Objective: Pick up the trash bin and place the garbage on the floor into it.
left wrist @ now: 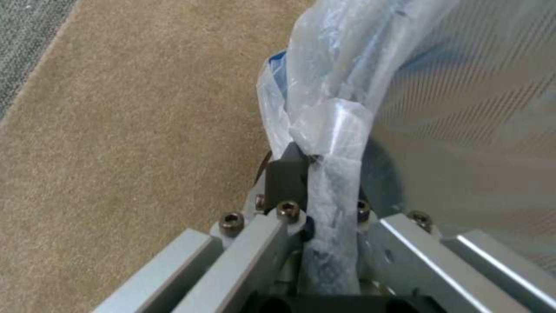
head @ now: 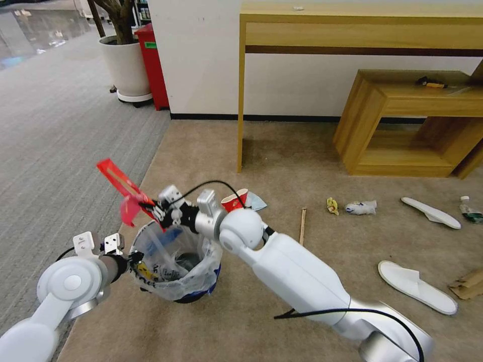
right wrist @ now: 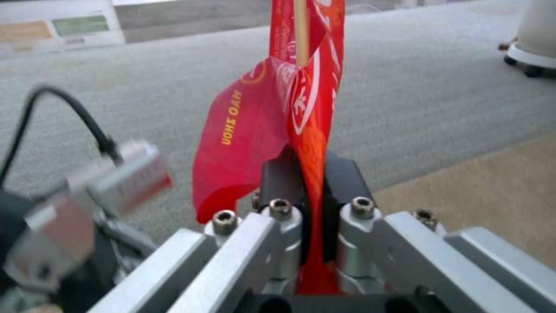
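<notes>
The trash bin (head: 177, 259), dark with a blue base and a crinkled clear bag, is over the beige floor (head: 282, 166). My left gripper (head: 135, 259) is shut on its near-left rim; the left wrist view shows the bag (left wrist: 333, 130) pinched between the fingers (left wrist: 286, 176). My right gripper (head: 153, 211) hovers just above the bin's far rim, shut on a long red wrapper (head: 121, 188) with a wooden stick inside. In the right wrist view the red wrapper (right wrist: 307, 95) rises from the clamped fingers. A red paper cup (head: 234, 200) lies behind my right arm.
More garbage lies to the right: a yellow wrapper (head: 332, 205), crumpled packet (head: 361, 207), two white slippers (head: 415, 285), a bottle (head: 470, 210), cardboard (head: 468, 285) and a thin stick (head: 303, 225). A wooden table leg (head: 241, 95) and low shelf (head: 407, 125) stand behind. Grey carpet lies left.
</notes>
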